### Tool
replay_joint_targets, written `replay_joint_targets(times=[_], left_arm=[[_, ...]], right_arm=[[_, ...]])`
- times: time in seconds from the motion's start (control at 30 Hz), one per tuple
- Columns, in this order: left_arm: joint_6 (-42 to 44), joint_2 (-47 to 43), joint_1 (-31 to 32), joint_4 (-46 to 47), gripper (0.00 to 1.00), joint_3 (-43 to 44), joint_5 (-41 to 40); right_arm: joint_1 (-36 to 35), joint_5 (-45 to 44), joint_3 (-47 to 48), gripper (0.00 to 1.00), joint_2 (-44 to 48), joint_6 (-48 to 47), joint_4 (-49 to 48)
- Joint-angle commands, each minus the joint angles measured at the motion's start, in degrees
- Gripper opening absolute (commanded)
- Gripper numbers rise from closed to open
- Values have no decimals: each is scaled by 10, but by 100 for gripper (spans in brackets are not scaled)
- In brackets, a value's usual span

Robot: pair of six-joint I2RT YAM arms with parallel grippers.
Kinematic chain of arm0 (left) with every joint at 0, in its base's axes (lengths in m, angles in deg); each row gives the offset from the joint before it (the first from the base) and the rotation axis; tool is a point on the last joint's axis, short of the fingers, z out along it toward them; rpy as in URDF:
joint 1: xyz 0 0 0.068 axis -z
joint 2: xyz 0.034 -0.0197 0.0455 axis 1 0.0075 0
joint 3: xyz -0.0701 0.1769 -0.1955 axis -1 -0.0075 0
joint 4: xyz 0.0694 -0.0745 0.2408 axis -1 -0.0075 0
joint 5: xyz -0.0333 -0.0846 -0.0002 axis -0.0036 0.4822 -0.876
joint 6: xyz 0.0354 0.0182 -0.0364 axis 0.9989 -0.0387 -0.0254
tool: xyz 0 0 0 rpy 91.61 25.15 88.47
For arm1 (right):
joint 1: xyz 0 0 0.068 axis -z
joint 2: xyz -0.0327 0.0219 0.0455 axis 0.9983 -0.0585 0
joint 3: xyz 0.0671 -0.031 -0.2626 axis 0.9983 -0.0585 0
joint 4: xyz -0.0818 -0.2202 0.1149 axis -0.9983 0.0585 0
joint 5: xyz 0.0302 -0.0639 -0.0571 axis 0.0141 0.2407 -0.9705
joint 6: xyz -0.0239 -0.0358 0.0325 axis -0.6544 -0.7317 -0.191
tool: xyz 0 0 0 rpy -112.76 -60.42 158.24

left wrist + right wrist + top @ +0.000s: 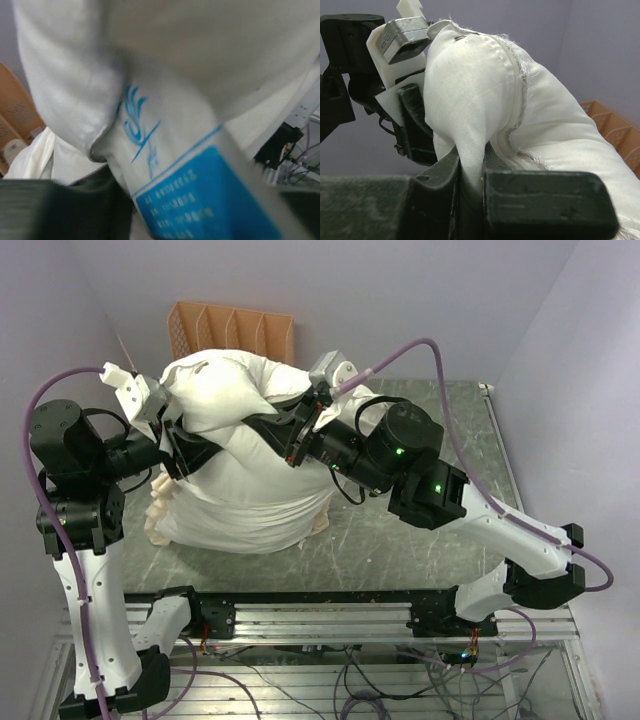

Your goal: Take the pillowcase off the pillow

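Note:
The pillow is a plump white lump lifted between both grippers. Its blue printed label fills the left wrist view, close up and blurred. The pillowcase hangs below as a cream mass with a frill at its left. My left gripper is at the lump's left end, apparently closed on the pillow by the label. My right gripper is shut on a white fabric fold beside the pillowcase's frayed zipper seam, at the lump's right end.
An orange slotted rack stands at the back against the wall, also visible in the right wrist view. The grey-green tabletop extends to the right. The aluminium rail carrying the arm bases runs along the near edge.

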Motion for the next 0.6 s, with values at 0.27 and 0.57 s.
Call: replay_joint_targets(times=[0.27, 0.57], left_arm=[[91, -4, 3, -106, 7, 31, 39], [103, -13, 2, -125, 7, 44, 30]], right_arm=[[-19, -60, -18, 64, 34, 40, -16], [-1, -239, -267, 84, 310, 120, -90]])
